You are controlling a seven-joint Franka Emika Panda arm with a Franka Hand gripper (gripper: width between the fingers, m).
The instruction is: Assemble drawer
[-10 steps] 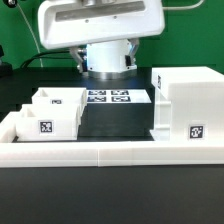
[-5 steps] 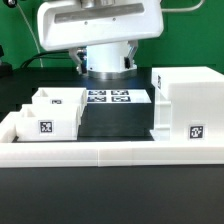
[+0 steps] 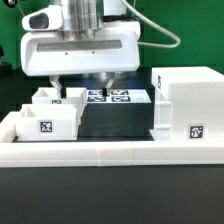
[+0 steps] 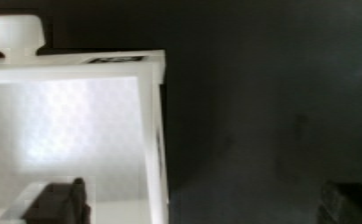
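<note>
From my station I see the claw [image 3: 80, 88] hanging over the far left part of the work area, its two dark fingers [image 3: 56, 88] spread wide apart with nothing between them. Its broad white body blocks much of what lies behind it.

The drawer is in pieces. The tall box shell [image 3: 186, 104] stands on the exterior view's right, against the low white border wall [image 3: 100, 152], with a square tag [image 3: 196, 131] on its near face. The two trays are on the exterior view's left. The near tray [image 3: 45, 121] is close to the border wall, and the far tray [image 3: 57, 99] is just behind it. One finger hangs above the far tray and the other over dark tabletop in front of the marker board [image 3: 112, 97], which lies flat at the far side between the trays and the shell. Black tabletop [image 3: 118, 122] shows between the trays and the shell.

On the wrist camera a knobbed tray [image 4: 71, 120] fills one side, its round knob [image 4: 14, 34] at the end away from the claw. I cannot tell which of the two trays it is. One fingertip lies over its open hollow, the other over dark tabletop, and the tray's side wall runs between them.
</note>
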